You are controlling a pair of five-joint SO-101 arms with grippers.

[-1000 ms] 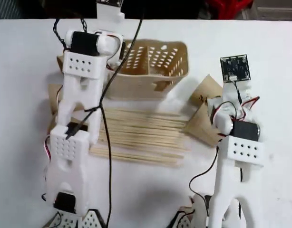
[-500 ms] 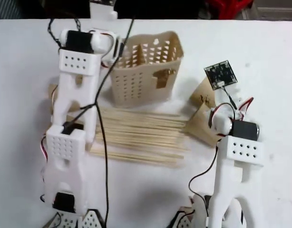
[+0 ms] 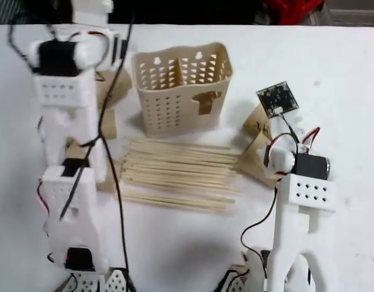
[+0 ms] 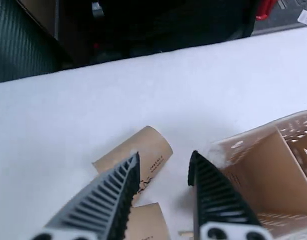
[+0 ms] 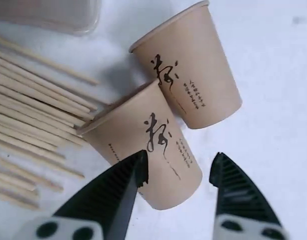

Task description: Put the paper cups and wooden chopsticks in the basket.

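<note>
Chopsticks (image 3: 178, 176) lie side-to-side beside upright basket (image 3: 175, 112); left hand (image 4: 164, 156), right hand (image 5: 179, 156) parted, seemingly empty.

Basket (image 3: 175, 109) upright, chopsticks (image 3: 175, 173) heaped beside it, paper cups (image 5: 188, 75) (tan) toppled

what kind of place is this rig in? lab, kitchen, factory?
Probably a lab or hobby workbench, not a kitchen: two small white arms on a plain white table, a bare camera board with loose wires, and staged props: basket, chopsticks, cups.
</note>
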